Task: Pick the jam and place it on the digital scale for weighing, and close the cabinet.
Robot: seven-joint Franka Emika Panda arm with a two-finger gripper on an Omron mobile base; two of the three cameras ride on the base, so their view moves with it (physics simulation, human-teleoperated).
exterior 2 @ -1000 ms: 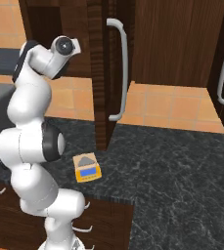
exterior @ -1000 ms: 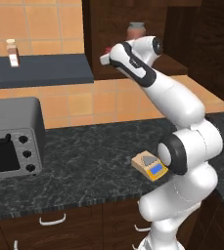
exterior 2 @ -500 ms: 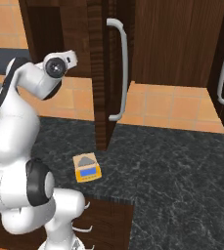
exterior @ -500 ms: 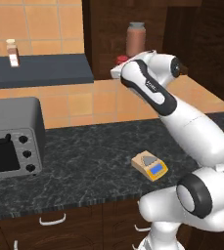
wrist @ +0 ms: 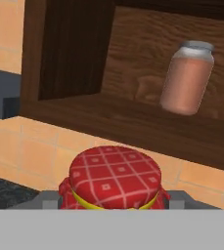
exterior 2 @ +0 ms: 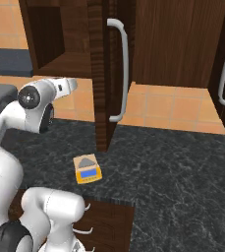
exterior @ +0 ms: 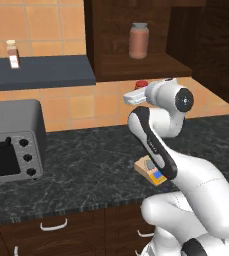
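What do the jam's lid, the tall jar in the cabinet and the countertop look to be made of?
The jam lid looks like red checked cloth tied by a yellow band, going by its soft ruffled edge. The tall jar seems to be translucent glass or plastic with reddish-brown contents under a grey, metal-looking cap. The countertop looks like polished dark stone, veined like marble or granite.

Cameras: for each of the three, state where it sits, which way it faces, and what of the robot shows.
Left base view: behind the arm's left, facing the counter, toaster oven and open cabinet; the arm rises lower right.
Right base view: behind its right, facing the cabinet door and scale; the arm stands left.
Hand view: on the hand, facing the jam and the tall jar.
Both base views share the scale.
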